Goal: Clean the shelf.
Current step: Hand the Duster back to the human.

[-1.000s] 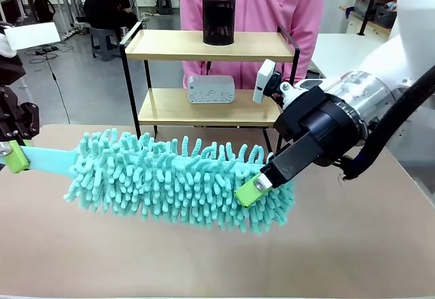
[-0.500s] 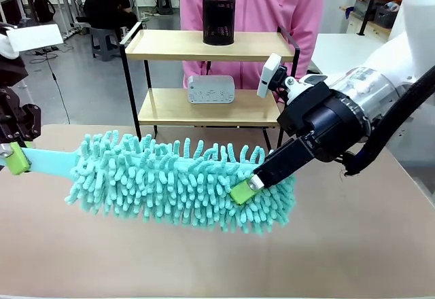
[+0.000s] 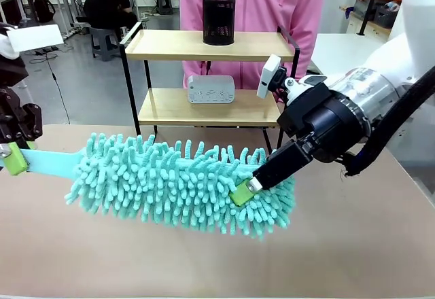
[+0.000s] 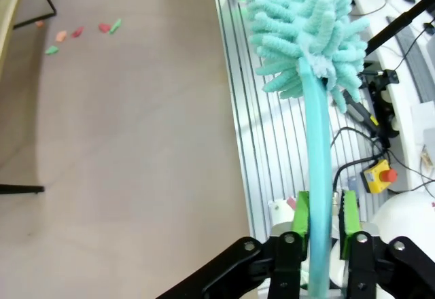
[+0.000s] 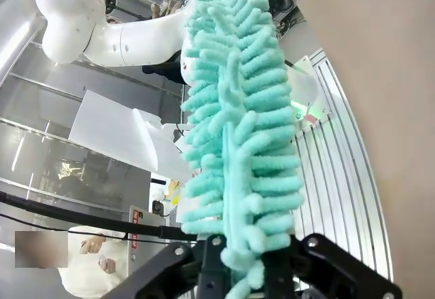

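The right claw (image 3: 242, 194) is pinching the tip end of a long teal duster with fluffy microfibre fingers (image 3: 180, 180); in the right wrist view that claw (image 5: 234, 272) has its fingers buried in the fluff, which runs straight away from it. The duster stretches from the right claw across to the left claw (image 3: 13, 157), well above the brown surface (image 3: 217, 258). The left claw is opening around the duster's flat teal handle; in the left wrist view the left claw (image 4: 325, 217) has its green pads (image 4: 300, 212) on both sides of the handle.

Beyond the right claw and the duster stands the shelf (image 3: 211, 105), a two-tier rack of light wooden boards on a thin black frame. A black mesh cup (image 3: 219, 19) sits on its top board, a white boxy device (image 3: 211, 89) on its lower one. Behind the shelf stands a person in a pink top (image 3: 251, 3).
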### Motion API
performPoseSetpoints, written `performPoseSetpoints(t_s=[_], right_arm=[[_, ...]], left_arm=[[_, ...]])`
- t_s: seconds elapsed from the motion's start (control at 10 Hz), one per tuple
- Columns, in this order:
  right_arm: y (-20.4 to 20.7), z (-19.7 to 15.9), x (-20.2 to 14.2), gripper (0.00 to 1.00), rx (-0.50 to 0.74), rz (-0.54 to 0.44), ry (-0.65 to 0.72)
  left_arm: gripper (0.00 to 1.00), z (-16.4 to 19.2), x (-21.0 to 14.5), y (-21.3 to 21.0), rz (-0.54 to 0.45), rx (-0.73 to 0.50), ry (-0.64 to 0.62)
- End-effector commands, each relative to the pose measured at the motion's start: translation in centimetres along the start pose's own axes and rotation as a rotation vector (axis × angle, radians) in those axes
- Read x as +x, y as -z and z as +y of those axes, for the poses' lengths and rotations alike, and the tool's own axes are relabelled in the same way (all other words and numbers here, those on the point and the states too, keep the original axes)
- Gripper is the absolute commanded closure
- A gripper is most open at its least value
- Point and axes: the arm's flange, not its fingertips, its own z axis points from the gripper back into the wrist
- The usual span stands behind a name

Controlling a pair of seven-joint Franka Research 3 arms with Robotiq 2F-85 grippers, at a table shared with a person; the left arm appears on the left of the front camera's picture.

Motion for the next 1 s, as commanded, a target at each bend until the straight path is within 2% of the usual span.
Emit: performPoseSetpoints(t_s=[0.0, 0.1, 0.2, 0.4, 0.5, 0.7, 0.9], right_arm=[[2.4, 0.2, -9.9, 1.0, 0.01, -0.009, -0.022], [2.3, 0.1, -9.9, 1.0, 0.012, -0.009, -0.019], [2.1, 0.0, -10.0, 1.0, 0.015, -0.004, -0.014], [0.6, -0.9, -10.3, 1.0, 0.019, 0.01, 0.025], [-1.1, -1.5, -10.6, 1.0, 0.046, 0.013, 0.07], [-7.6, -2.5, -11.6, 1.0, 0.095, 0.013, 0.173], [-15.4, -2.4, -12.2, 1.0, 0.093, -0.102, 0.2]], left_arm=[[0.0, 0.1, 0.2, -0.4, -0.017, -0.011, 0.007], [0.26, 0.1, 0.0, -0.8, -0.031, 0.002, -0.004], [0.0, 0.0, -0.5, -1.5, -0.068, 0.015, -0.014], [0.0, -0.1, -3.4, -4.2, -0.2, 0.124, -0.092], [0.0, 0.1, -5.7, -5.9, -0.302, 0.188, -0.162], [0.0, 0.3, -11.2, -9.3, -0.601, 0.406, -0.378], [0.0, 0.9, -14.9, -11.1, -0.92, 0.547, -0.498]])
